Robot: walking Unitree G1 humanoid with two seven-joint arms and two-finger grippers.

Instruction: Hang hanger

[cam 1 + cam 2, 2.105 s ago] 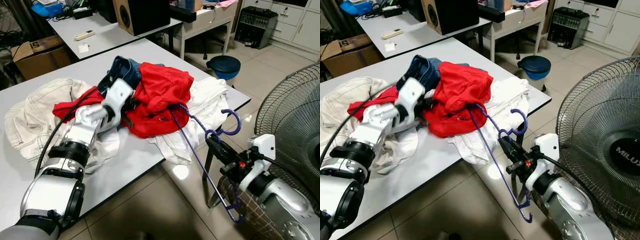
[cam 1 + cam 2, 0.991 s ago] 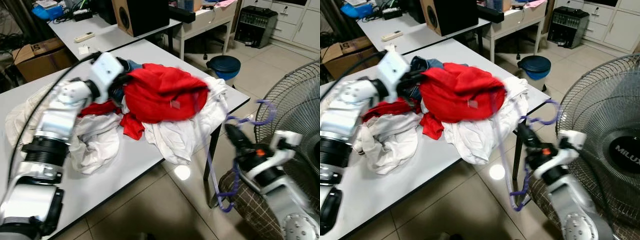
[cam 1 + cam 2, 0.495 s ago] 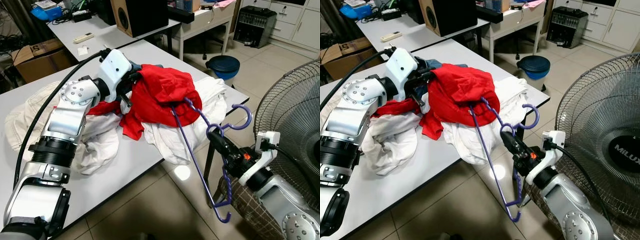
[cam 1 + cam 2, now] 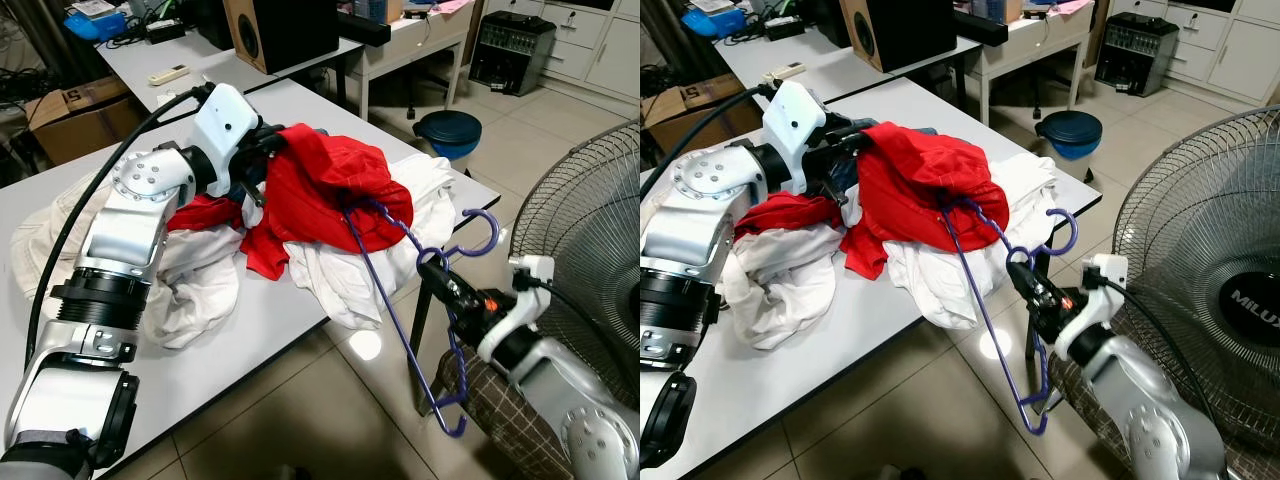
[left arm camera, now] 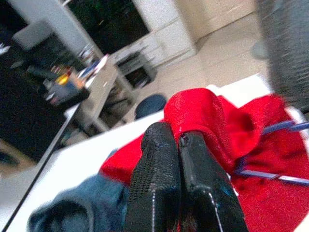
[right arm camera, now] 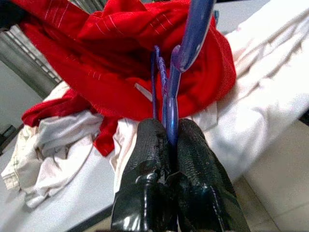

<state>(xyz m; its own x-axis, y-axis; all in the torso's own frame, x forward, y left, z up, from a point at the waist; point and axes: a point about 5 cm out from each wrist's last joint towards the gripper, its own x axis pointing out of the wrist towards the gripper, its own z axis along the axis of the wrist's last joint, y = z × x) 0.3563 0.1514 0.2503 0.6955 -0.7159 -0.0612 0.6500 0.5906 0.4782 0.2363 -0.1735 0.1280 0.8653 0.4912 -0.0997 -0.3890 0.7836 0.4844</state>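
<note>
A red garment (image 4: 322, 190) lies on top of a heap of clothes on the white table (image 4: 262, 318). My left gripper (image 4: 266, 148) is shut on its far edge and holds that edge lifted; the wrist view has the fingers (image 5: 159, 179) pressed together against the red cloth (image 5: 212, 116). A purple plastic hanger (image 4: 388, 290) hangs off the table's right corner. One of its arms is tucked into the red garment. My right gripper (image 4: 436, 270) is shut on the hanger's neck just below the hook (image 4: 482, 234), and the purple hanger (image 6: 170, 104) runs between its fingers (image 6: 149, 145).
White clothes (image 4: 345, 285) spill over the table edge, a cream garment (image 4: 45, 235) lies at the left, and blue denim sits behind the red one. A large standing fan (image 4: 590, 220) is close on the right. A blue bin (image 4: 448, 132), a second table and a speaker (image 4: 285, 30) stand behind.
My left gripper has raised the red garment's edge off the heap and holds it a little higher. The right gripper turned the hanger a little and still holds it near the table corner.
</note>
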